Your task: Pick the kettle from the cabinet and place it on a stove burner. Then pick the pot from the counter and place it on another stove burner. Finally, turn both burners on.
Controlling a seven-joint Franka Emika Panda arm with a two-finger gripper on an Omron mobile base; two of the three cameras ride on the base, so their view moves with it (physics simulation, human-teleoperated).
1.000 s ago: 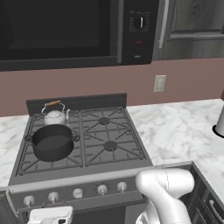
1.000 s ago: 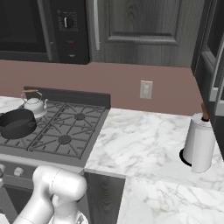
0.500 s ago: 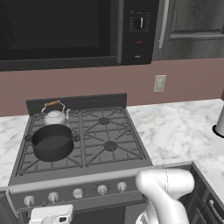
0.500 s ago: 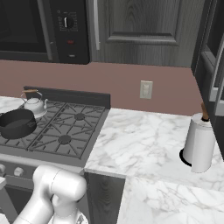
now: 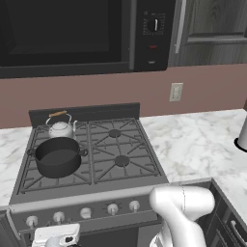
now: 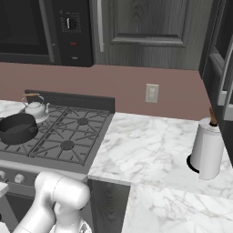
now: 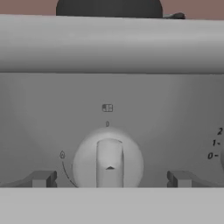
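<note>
The silvery kettle [image 5: 61, 128] [image 6: 36, 108] stands on the back-left burner of the stove. Right in front of it the dark pot [image 5: 58, 157] [image 6: 18, 129] sits on the front-left burner; its dark wall [image 7: 109, 6] shows above the stove's front edge in the hand view. The two right burners [image 5: 115, 133] [image 5: 121, 160] are bare. My gripper [image 7: 109, 178] [image 5: 55, 236] is low in front of the range, open, its fingertips [image 7: 41, 178] wide apart on either side of a silver knob [image 7: 108, 164] whose bar stands vertical. The dark cabinet [image 5: 212, 29] is closed.
A black microwave [image 5: 62, 34] hangs over the stove. Several more silver knobs [image 5: 112, 208] line the front panel. The marble counter [image 6: 150, 145] runs to the right and carries a paper towel roll [image 6: 207, 148]. A wall outlet [image 5: 176, 91] sits on the backsplash.
</note>
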